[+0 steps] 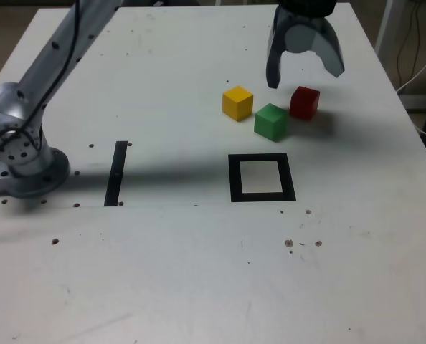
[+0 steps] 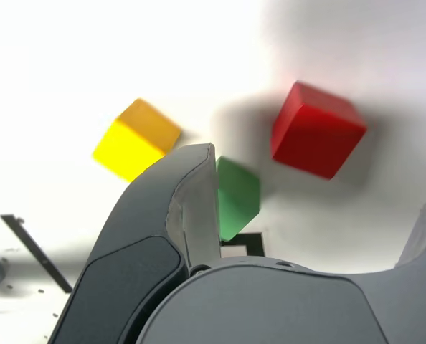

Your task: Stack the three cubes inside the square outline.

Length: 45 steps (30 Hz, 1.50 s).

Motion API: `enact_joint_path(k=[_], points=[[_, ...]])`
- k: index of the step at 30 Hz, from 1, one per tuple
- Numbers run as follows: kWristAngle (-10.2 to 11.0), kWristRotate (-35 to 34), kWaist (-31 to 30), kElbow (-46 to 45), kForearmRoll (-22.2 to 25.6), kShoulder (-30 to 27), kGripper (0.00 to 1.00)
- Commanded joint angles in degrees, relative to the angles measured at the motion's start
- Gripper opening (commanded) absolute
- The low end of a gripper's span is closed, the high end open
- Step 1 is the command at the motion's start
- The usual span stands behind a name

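Two jaws spread wide, empty, poised above red cube (image 1: 304, 102), touching nothing

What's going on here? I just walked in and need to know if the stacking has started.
Not yet. The gripper hangs open above the table, holding nothing, over the red cube. The yellow cube and green cube sit nearby, all three separate on the table. The square outline holds no cube.

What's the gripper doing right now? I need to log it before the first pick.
Gripper: open, jaws spread wide, holding nothing, above the table over the red cube.
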State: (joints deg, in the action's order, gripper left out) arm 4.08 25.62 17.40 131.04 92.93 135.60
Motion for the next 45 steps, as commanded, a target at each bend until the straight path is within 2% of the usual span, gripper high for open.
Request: enact_joint_path(k=[1, 18, 28, 32, 45], points=[[0.07, 0.38, 0.48, 0.86, 0.85, 1.08, 0.99], [0.15, 2.81, 1.23, 4.81, 0.94, 4.32, 0.99], [0.55, 16.06, 0.77, 5.19, 0.91, 3.71, 0.99], [0.51, 19.09, 0.70, 5.08, 0.87, 3.46, 0.99], [1.39, 19.46, 0.37, 4.86, 0.80, 4.25, 0.99]])
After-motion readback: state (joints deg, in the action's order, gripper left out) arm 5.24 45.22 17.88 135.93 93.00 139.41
